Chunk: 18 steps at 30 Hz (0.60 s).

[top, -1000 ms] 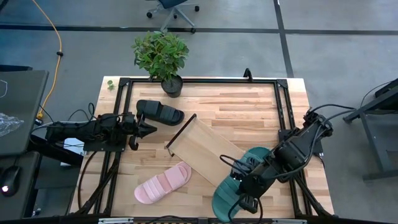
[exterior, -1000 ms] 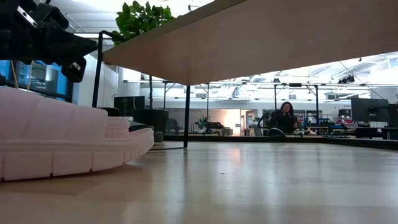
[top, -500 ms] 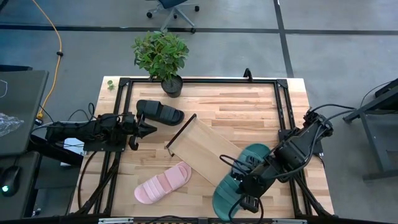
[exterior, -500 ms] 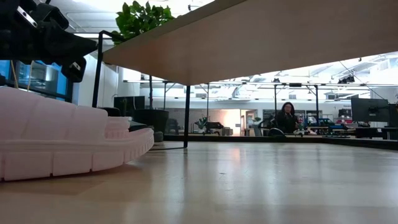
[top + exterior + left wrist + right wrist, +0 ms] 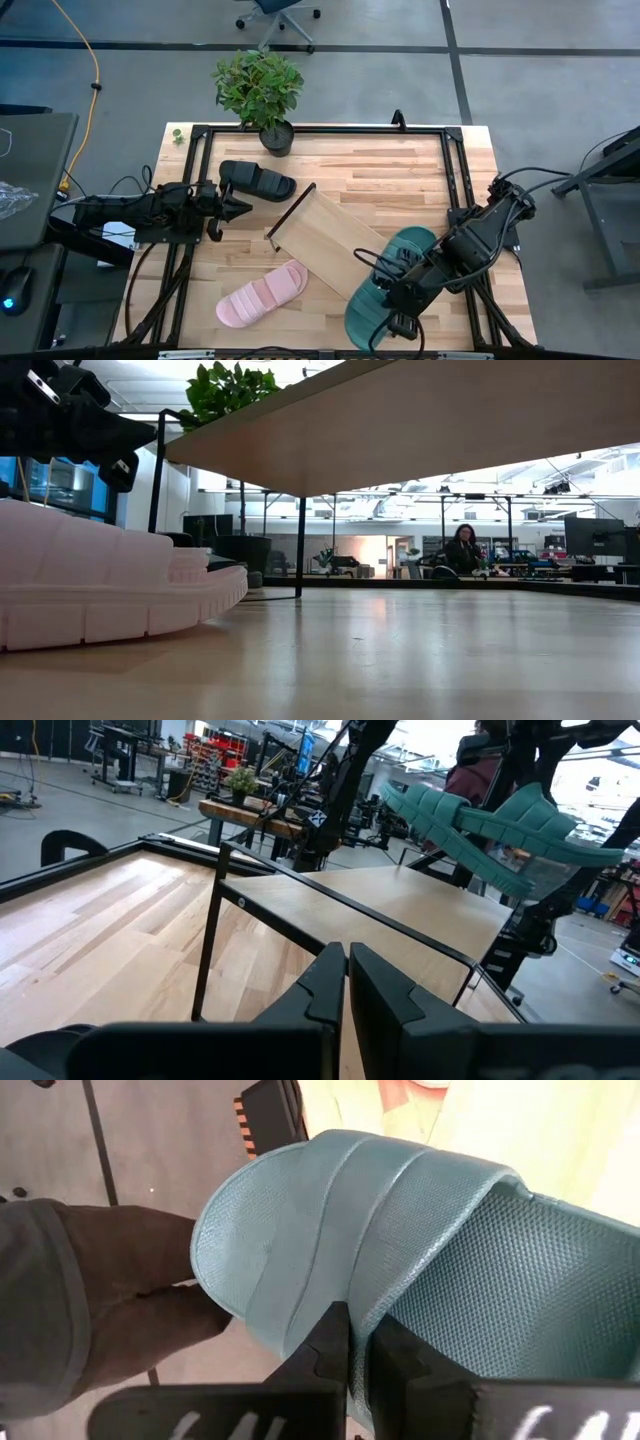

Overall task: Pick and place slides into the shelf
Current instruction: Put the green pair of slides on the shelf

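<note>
The teal slide point(image 5: 388, 278) hangs in the air over the right end of the shelf point(image 5: 322, 238), with my right gripper point(image 5: 393, 300) shut on it; the left wrist view shows the slide point(image 5: 490, 815) tilted and clear of the plank. The shelf stands slantwise in the table's middle on its thin black end frames point(image 5: 300, 540). On the table near the front edge lies the pink slide point(image 5: 262, 293). The black slide point(image 5: 257, 181) lies at the far left. My left gripper point(image 5: 235, 203) waits shut and level next to the black slide, touching nothing. My right gripper pinches the edge of the teal slide's wide ribbed strap point(image 5: 352, 1295) between its two fingers, one finger point(image 5: 325, 1342) outside the strap and the other point(image 5: 395, 1352) on the footbed side. It slants down from the table's right. The slide hangs tilted, lifted clear.
A potted plant point(image 5: 262, 92) stands at the table's far edge. Black frame bars point(image 5: 455, 170) run along the table's sides. Bare wood lies between the shelf and the far right corner. A person point(image 5: 462, 550) sits far off in the room.
My right gripper has rolled a little. The teal slide in its hold has swung slightly toward the table's far edge, over the shelf's right end.
</note>
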{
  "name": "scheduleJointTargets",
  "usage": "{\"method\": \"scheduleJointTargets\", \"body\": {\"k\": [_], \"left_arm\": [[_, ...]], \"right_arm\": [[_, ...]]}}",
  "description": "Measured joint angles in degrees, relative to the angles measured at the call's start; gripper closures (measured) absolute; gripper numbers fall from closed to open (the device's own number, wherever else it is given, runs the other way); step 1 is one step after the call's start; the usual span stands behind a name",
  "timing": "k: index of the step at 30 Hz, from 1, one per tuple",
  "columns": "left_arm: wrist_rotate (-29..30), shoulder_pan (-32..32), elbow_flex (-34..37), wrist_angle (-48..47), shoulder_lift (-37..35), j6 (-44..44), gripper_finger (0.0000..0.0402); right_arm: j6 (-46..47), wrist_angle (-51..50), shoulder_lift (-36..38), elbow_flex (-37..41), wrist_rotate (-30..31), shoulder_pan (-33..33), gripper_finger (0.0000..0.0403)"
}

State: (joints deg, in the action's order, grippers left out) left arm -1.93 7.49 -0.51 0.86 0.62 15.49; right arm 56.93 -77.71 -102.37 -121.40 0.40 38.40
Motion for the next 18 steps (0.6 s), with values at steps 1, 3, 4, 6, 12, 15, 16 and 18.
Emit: {"method": "scheduleJointTargets", "body": {"k": [1, 3, 4, 6, 12, 15, 16, 18], "left_arm": [[0.0, 0.0, 0.0, 0.0, 0.0, 0.0, 0.0392], [0.0, 0.0, 0.0, 0.0, -0.01, 0.0, 0.0392], [0.0, 0.0, 0.0, 0.0, -0.01, 0.0, 0.0392], [0.0, 0.0, 0.0, 0.0, 0.0, 0.0, 0.0392], [0.0, 0.0, 0.0, 0.0, 0.0, 0.0, 0.0392], [0.0, 0.0, -0.02, 0.0, 0.0, 0.02, 0.0392], [0.0, 0.0, 0.0, 0.0, 0.0, 0.0, 0.0392], [0.0, 0.0, 0.0, 0.0, 0.0, 0.0, 0.0392]], "right_arm": [[0.0, -0.26, 0.0, 0.0, 0.01, 0.02, 0.0403], [0.37, -1.04, 0.0, 0.0, 0.07, 0.02, 0.0403], [0.82, -1.43, 0.0, 0.01, 0.1, 0.02, 0.0403], [1.07, -1.8, 0.0, 0.02, 0.18, 0.0, 0.0403], [1.31, -1.83, 0.0, 0.02, 0.57, -0.01, 0.0403], [1.38, -1.76, 0.0, 0.13, 0.63, 0.02, 0.0403], [1.49, -1.55, 0.04, 0.5, 0.61, 0.02, 0.0403], [1.46, -1.4, 0.02, 1.25, 0.58, 0.02, 0.0403]]}}
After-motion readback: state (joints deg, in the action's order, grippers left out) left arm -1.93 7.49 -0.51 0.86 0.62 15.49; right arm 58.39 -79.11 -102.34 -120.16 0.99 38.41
